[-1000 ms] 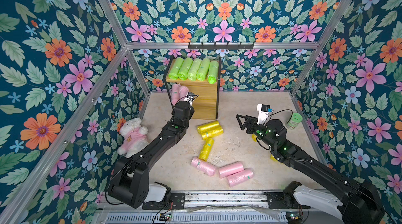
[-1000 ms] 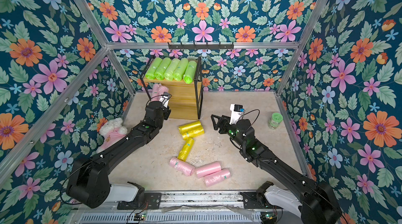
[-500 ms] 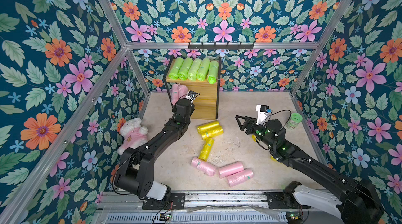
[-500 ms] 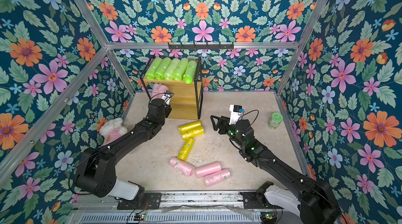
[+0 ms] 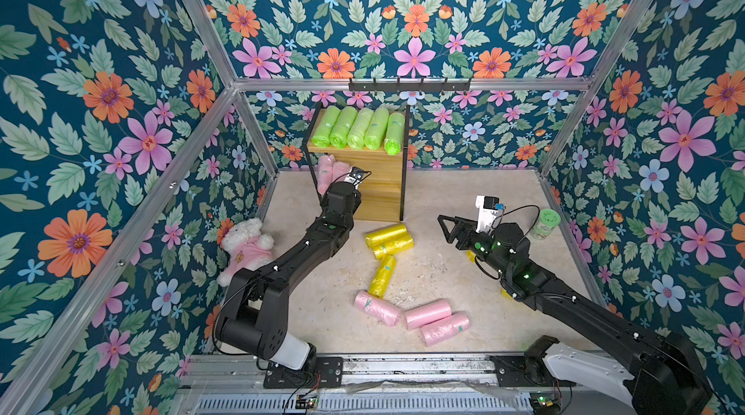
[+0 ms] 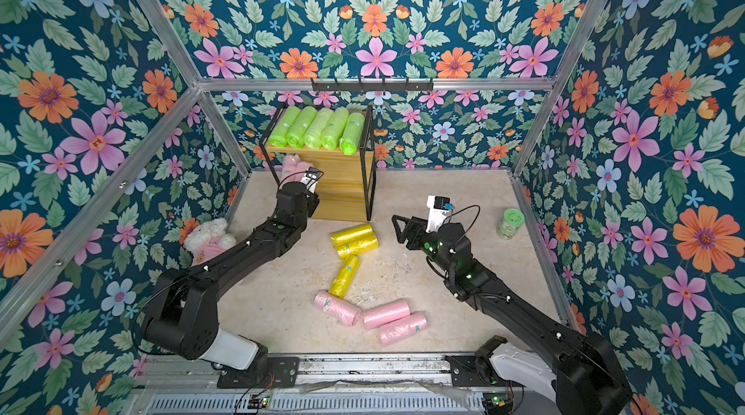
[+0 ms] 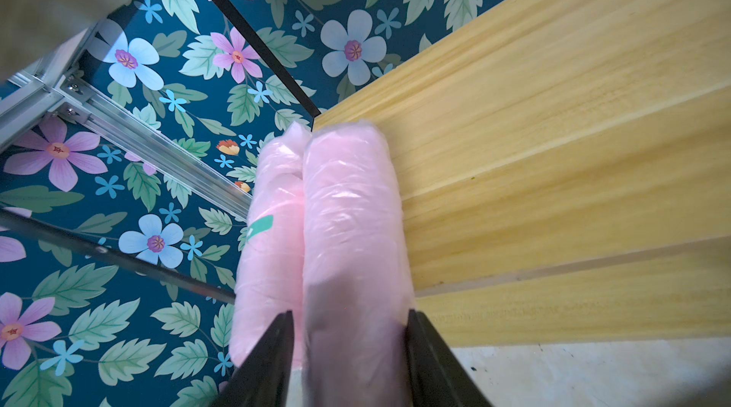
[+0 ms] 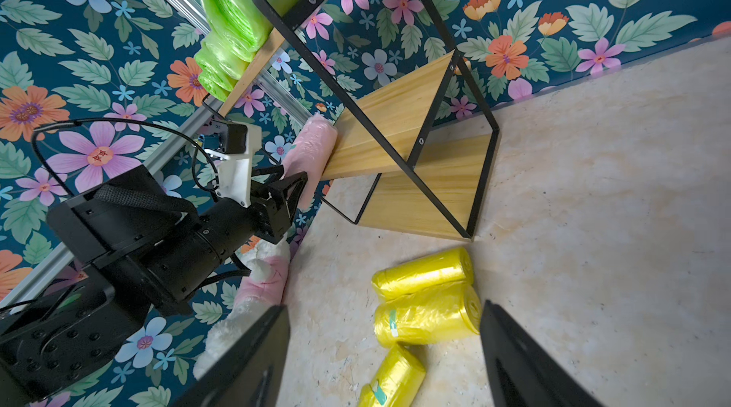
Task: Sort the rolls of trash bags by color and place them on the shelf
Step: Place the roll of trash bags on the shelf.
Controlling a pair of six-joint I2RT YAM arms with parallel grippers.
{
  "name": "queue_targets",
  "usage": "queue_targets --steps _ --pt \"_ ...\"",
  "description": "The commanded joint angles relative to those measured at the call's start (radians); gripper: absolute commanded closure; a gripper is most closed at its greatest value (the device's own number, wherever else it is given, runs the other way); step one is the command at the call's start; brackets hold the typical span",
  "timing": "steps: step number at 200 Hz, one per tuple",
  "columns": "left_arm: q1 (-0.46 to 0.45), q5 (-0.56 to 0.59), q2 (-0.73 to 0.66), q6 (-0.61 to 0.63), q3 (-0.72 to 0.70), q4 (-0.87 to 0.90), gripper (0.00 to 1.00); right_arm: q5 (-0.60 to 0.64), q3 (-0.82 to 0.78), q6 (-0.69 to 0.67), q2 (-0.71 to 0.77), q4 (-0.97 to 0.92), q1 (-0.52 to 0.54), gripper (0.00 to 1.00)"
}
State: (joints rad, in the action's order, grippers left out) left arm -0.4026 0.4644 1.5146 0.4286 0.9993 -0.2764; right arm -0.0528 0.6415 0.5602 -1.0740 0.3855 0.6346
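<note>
While green rolls (image 5: 356, 128) fill the shelf (image 5: 381, 201) top, upper centre, and the left pincer (image 7: 348, 330) straddles a shelved pink roll (image 7: 348, 207), grip indeterminate, the right pincer (image 8: 384, 306) gapes empty and loose pink rolls (image 5: 427, 314) and yellow rolls (image 5: 389, 237) wait lower centre.

Green rolls (image 5: 356, 128); pink rolls (image 5: 427, 314); yellow rolls (image 5: 389, 235); shelf (image 5: 379, 199) yellowish wood; walls (image 5: 100, 110) dark-teal floral.

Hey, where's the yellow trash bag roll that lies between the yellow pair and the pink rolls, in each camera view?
A top view: the crinkly yellow plastic roll lies mid-floor, between the side-by-side yellow pair and the three pink rolls.
A top view: the roll, same spot.
Left wrist: not in it.
Right wrist: at the frame edge, partly cut off, beside the yellow pair.
Shared landmark: the black-framed wooden shelf, in all four views.
</note>
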Motion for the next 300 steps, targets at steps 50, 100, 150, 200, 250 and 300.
queue_targets --steps 50,100,150,200,250,300 --pt "0.008 -0.023 0.027 0.006 0.032 -0.037 0.61 -0.01 -0.008 0.008 -0.004 0.027 0.0 0.2" --pt "0.013 -0.037 0.057 0.019 0.063 -0.06 0.61 -0.012 -0.012 0.01 -0.007 0.029 -0.001 0.2" --pt "0.013 -0.043 0.09 0.036 0.081 -0.101 0.58 -0.013 -0.016 0.01 -0.011 0.028 -0.002 0.21" --pt "0.014 -0.057 0.033 0.004 0.048 -0.096 0.47 -0.016 -0.028 0.013 -0.013 0.038 -0.002 0.21" --pt "0.013 -0.11 -0.076 -0.077 -0.026 -0.07 0.38 -0.024 -0.034 0.014 -0.02 0.042 -0.002 0.21" --pt "0.014 -0.288 -0.289 -0.321 -0.142 0.046 0.33 -0.027 -0.047 -0.031 0.003 -0.059 -0.003 0.2"
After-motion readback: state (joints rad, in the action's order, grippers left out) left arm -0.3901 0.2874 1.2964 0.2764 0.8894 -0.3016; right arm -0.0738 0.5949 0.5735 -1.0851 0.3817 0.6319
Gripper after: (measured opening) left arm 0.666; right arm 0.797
